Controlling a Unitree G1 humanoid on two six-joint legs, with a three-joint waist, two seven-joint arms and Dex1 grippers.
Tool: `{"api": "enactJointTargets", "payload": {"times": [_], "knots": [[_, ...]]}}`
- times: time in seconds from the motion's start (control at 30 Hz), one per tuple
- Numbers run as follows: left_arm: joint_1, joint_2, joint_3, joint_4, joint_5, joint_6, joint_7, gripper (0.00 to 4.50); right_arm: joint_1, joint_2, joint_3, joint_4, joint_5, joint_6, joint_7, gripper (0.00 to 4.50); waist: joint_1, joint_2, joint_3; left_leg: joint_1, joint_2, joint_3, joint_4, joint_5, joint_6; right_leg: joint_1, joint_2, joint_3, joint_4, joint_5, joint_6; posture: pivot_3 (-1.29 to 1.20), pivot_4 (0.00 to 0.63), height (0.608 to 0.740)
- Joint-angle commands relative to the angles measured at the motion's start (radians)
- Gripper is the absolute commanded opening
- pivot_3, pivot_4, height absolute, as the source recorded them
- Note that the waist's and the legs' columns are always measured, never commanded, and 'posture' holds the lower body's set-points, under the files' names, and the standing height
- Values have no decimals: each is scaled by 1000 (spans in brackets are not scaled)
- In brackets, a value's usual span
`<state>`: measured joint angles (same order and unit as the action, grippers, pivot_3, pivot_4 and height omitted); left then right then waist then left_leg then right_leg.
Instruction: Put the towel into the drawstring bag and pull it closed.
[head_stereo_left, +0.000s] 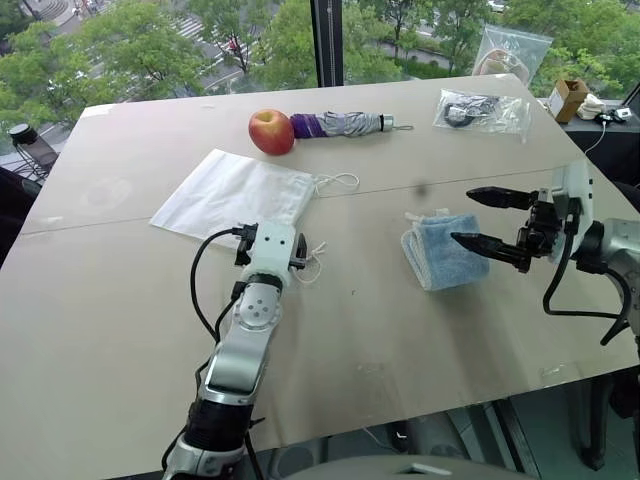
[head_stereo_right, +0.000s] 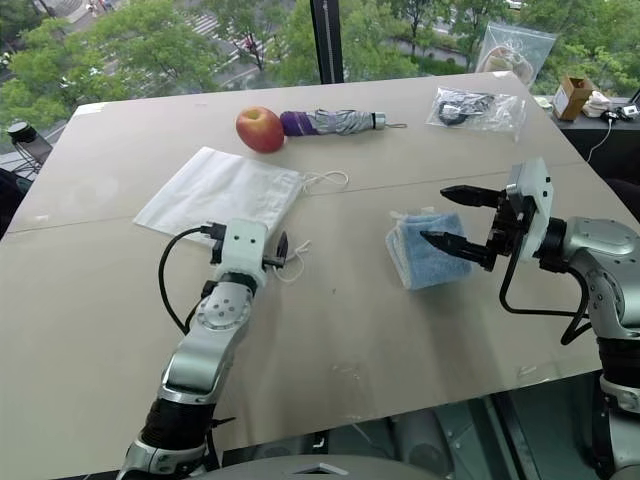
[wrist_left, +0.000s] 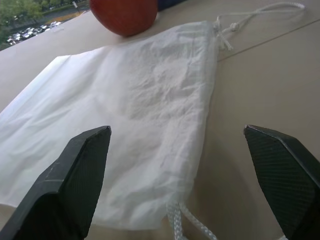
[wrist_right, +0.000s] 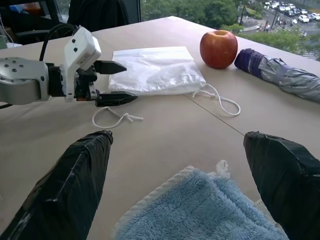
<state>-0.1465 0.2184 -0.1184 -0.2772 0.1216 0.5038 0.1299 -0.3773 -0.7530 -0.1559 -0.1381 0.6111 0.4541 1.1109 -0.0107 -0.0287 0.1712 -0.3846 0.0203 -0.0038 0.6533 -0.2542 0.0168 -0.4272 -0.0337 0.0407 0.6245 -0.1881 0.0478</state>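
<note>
An upper-floor room: a window (head_stereo_left: 200, 40) behind the table (head_stereo_left: 400, 330) overlooks treetops and streets.

1. Red apple (head_stereo_left: 271, 131) on the beige bench (head_stereo_left: 120, 300), far side, touching the purple end of a folded umbrella.
2. Folded umbrella (head_stereo_left: 345, 125), grey canopy with purple end, lying flat beside the apple, wrist strap at its far end.
3. Clear plastic zip bag (head_stereo_left: 482, 111) with a dark cable inside, far right of the bench.
4. Second clear bag (head_stereo_left: 510, 50) standing at the far right edge.
5. Small cardboard box (head_stereo_left: 568, 98) off the bench's right corner.
6. Window behind, with trees (head_stereo_left: 140, 45) outside.
</note>
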Motion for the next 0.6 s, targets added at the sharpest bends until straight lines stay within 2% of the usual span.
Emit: {"api": "enactJointTargets", "payload": {"times": [0.03, 0.37, 0.47, 0.6], "knots": [[2, -2, 29, 31, 50, -71, 35, 4394, -4, -10, -21, -6, 1, -17, 4, 4500, 0, 0, 0, 0, 0, 0, 0, 0, 0, 0, 0, 0, 0, 0, 0, 0, 150, 740], [-14, -11, 70, 78, 103, -151, 47, 4394, -2, 3, -26, -7, -11, -37, -8, 4500, 0, 0, 0, 0, 0, 0, 0, 0, 0, 0, 0, 0, 1, 0, 0, 0, 150, 740], [-11, -19, 75, 81, 104, -155, 38, 3574, 6, 5, -20, -11, -15, -43, -10, 4500, 0, 0, 0, 0, 0, 0, 0, 0, 0, 0, 0, 0, 1, 0, 0, 0, 150, 740], [-8, -30, 82, 82, 112, -159, 38, 1833, 7, 4, -22, -10, -15, -45, -11, 4500, 0, 0, 0, 0, 0, 0, 0, 0, 0, 0, 0, 0, 1, 0, 0, 0, 150, 740]]}}
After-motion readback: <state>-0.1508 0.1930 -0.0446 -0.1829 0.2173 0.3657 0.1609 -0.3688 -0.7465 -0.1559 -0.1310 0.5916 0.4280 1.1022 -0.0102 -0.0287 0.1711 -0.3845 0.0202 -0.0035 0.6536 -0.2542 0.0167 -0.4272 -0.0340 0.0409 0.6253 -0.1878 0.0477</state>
